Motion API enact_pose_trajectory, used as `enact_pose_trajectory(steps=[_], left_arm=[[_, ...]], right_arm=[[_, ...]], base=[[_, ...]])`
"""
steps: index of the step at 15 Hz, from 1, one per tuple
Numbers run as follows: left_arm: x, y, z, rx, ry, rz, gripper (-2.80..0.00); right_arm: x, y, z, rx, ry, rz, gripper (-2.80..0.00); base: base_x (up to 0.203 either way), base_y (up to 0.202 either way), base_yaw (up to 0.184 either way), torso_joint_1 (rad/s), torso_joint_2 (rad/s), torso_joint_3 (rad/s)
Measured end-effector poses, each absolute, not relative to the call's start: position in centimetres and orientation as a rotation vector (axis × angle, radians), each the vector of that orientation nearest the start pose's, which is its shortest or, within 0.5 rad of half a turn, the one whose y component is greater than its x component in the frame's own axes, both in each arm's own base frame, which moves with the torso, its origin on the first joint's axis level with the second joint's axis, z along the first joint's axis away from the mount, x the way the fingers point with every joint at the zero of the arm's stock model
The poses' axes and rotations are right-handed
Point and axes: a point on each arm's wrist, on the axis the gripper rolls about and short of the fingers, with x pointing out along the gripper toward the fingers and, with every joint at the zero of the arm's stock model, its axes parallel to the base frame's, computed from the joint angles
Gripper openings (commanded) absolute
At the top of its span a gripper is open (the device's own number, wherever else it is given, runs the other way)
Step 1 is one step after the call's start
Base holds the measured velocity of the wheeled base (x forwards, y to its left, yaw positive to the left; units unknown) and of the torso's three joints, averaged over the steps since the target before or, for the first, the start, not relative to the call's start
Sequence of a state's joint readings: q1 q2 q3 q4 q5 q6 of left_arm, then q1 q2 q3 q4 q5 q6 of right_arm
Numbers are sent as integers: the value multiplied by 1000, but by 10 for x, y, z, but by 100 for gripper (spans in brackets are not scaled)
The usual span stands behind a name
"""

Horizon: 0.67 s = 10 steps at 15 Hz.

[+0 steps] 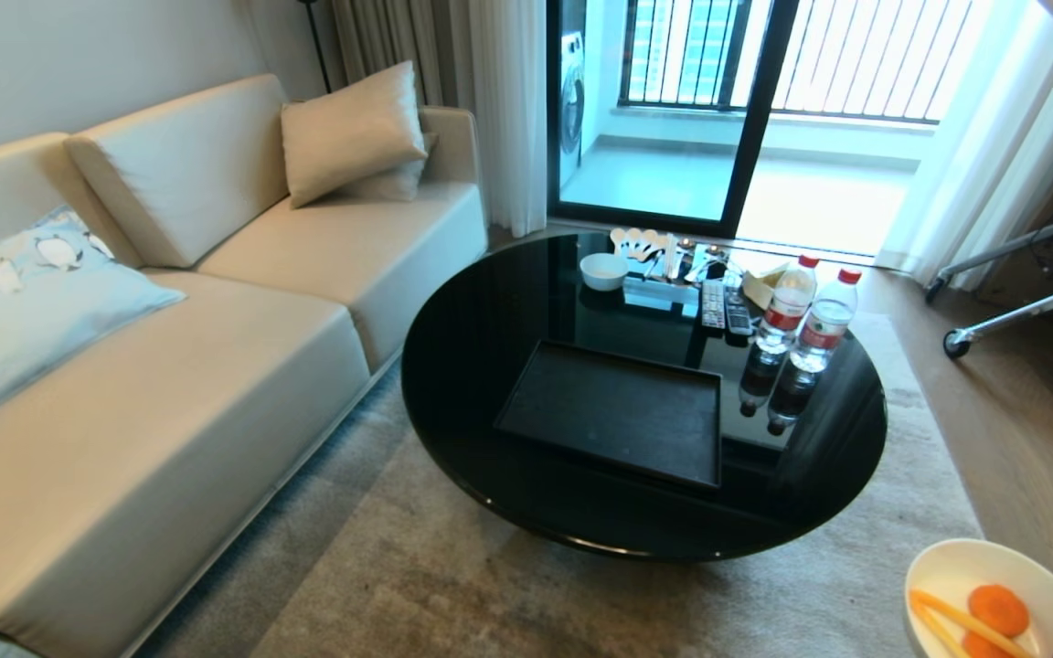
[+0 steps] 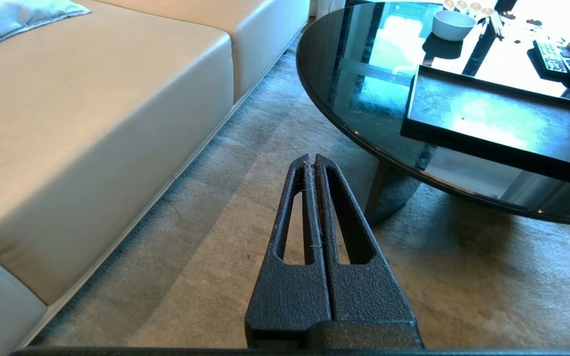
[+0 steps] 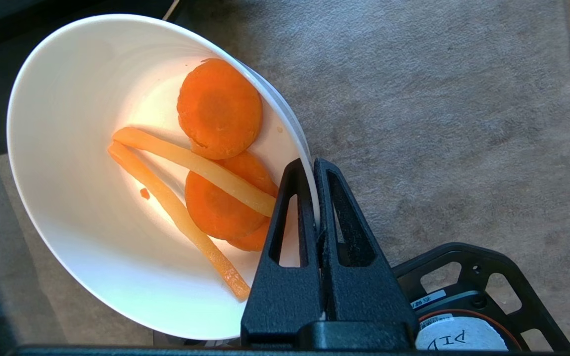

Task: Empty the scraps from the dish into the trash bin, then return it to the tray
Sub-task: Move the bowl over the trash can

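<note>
A living room with a cream sofa (image 1: 170, 366) at frame left and a round black glass surface (image 1: 481, 366) at centre, its tray (image 1: 618, 411) bare. Lower right, the right gripper (image 3: 313, 170) is clamped on the dish (image 1: 956, 567) rim, scraps (image 3: 218, 106) inside, over carpet. It should stay level until above the trash bin, unseen here. Water bottles (image 1: 805, 315) stand right of the tray. The left gripper (image 2: 312, 160) hangs closed, empty.
</note>
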State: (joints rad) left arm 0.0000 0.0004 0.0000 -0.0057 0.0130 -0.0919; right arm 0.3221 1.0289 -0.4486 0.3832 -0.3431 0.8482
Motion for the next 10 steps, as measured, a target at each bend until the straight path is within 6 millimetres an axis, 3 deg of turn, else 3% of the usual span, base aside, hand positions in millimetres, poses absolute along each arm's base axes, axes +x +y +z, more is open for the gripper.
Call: enact_pose_trajectory(steps=[10], left_arm=[[-23,0,76,-92,-6,13,-280]], right_arm=[[89,22,142,475,822,-387,-280]], base=[[0,0,0,0,0,0]])
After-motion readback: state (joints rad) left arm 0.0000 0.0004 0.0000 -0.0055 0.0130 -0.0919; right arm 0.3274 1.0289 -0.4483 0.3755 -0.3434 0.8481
